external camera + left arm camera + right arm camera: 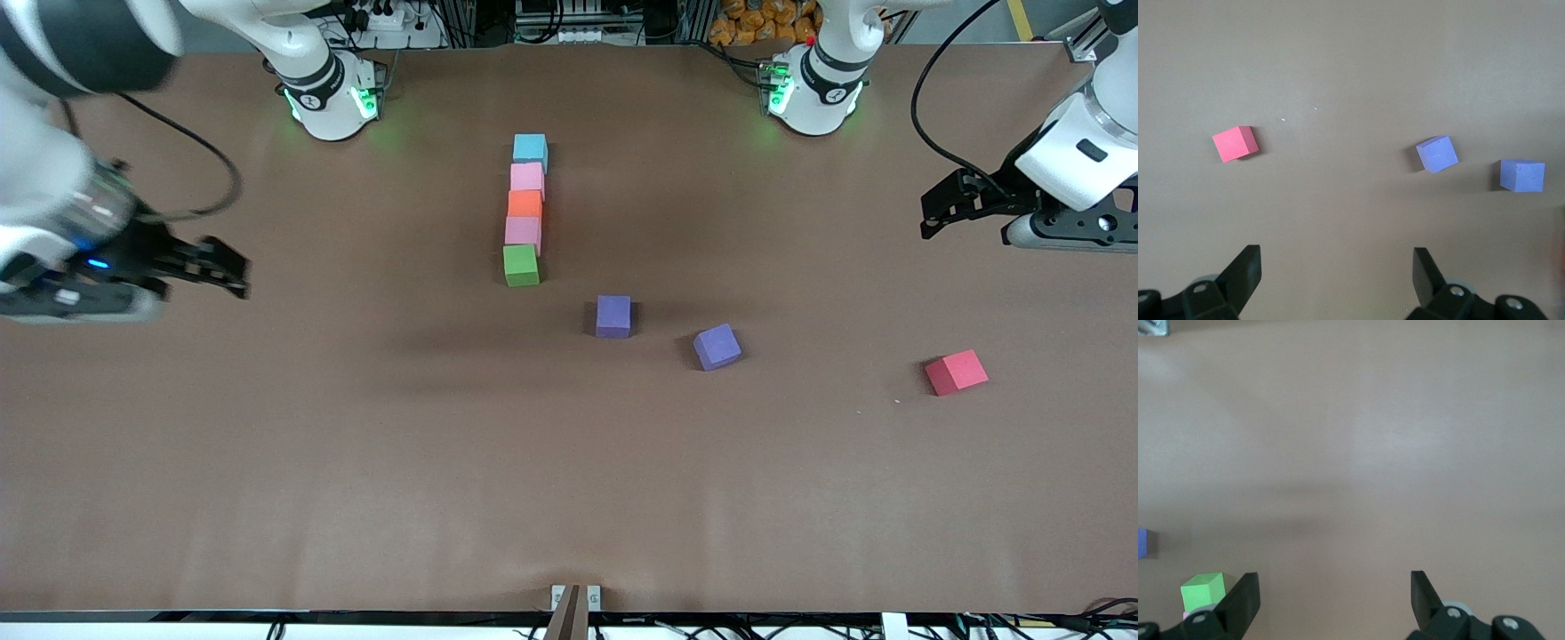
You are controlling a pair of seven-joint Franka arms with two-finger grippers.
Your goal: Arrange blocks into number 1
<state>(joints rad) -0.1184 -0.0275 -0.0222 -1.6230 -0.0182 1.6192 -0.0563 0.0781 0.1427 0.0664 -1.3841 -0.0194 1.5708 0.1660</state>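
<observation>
Stem of the 1 stands built: light blue block, pink, orange, pink, green block in a touching column. At 4 o'clock of green lie two purple blocks, apart; red block toward the left arm's end. Left gripper and right gripper both spread wide, empty, hovering. Judged next: fetch a purple block.

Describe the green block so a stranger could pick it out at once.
Find the straight column of five touching blocks mid-table. The green block is its end nearest the front camera, touching a pink block. It is the only green one.
</observation>
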